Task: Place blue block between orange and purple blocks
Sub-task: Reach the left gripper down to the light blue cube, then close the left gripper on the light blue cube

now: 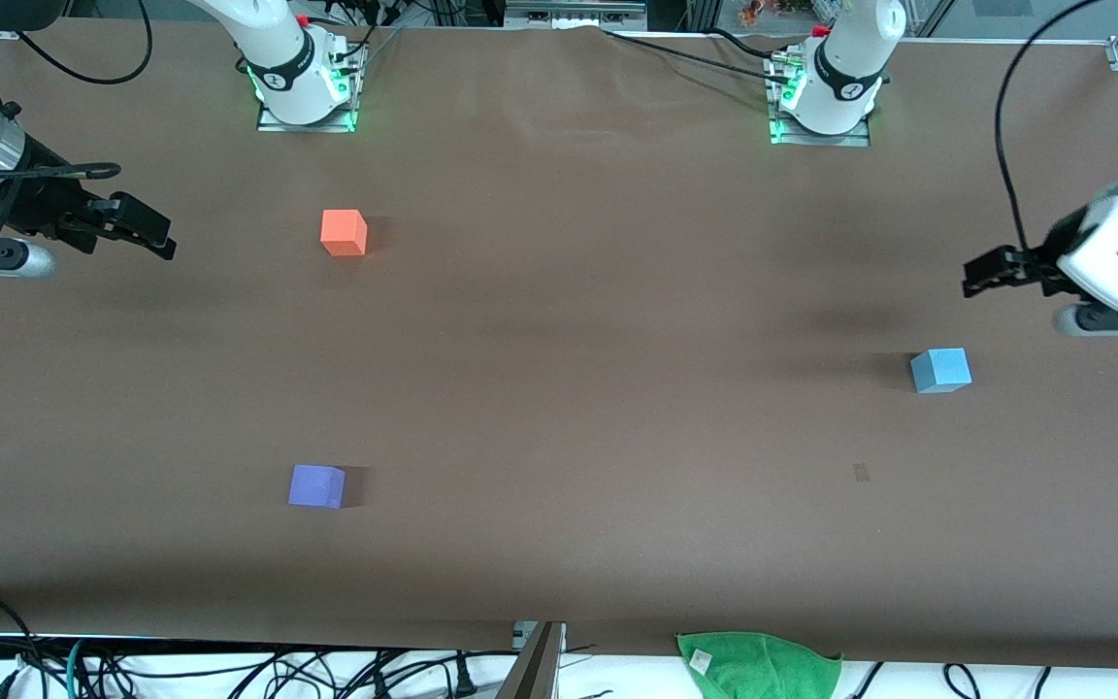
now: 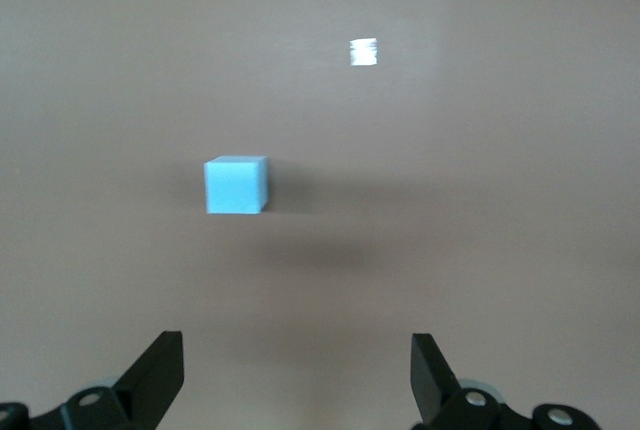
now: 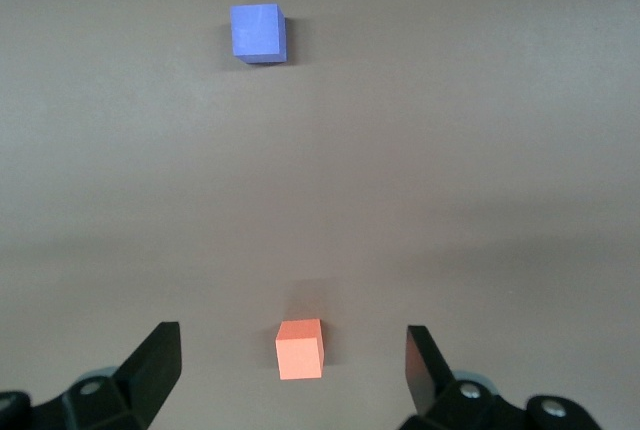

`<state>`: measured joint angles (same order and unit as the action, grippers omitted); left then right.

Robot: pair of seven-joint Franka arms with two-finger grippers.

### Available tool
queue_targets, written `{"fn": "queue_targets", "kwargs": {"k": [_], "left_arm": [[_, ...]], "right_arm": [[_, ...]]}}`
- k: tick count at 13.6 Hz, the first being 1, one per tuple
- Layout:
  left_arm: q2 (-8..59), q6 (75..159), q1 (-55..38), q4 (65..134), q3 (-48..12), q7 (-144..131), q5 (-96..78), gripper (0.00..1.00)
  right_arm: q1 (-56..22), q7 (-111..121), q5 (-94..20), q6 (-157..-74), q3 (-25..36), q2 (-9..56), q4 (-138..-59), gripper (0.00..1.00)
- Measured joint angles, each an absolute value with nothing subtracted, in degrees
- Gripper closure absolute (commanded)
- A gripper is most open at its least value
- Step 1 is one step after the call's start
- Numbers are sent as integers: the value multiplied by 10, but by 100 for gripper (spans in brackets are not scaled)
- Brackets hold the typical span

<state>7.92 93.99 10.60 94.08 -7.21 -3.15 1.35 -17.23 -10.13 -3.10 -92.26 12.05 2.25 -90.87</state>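
Both grippers hang open and empty, so you're at the start: lower the left gripper (image 1: pixel 981 275) onto the small sky-blue matte cube (image 1: pixel 940 370) while the right gripper (image 1: pixel 156 236) waits, then carry it between the bright orange cube (image 1: pixel 344 233) and violet-purple cube (image 1: pixel 316 485).

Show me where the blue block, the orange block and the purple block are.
blue block (image 1: pixel 940 370), front view, middle of its top and front faces.
orange block (image 1: pixel 344 233), front view, middle of the cube.
purple block (image 1: pixel 316 485), front view, middle of the cube.
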Motion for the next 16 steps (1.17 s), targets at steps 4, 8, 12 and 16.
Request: {"fn": "queue_targets", "kwargs": {"k": [4,8,12,16], "left_arm": [[174,942,175,942,-69,-28,17,0],[260,975,183,943,-75,-22,41,0],[301,1049,185,947,-76,92,43,0],[314,1120,189,974,-76,111,43,0]], "right_arm": [[-172,-101,-31,-922,121,23,-909,0],[-172,-101,-31,-920,121,23,-909,1],[-172,-101,-31,-919,121,23,-909,0],[-172,-101,-31,-919,120,23,-909,1]]}}
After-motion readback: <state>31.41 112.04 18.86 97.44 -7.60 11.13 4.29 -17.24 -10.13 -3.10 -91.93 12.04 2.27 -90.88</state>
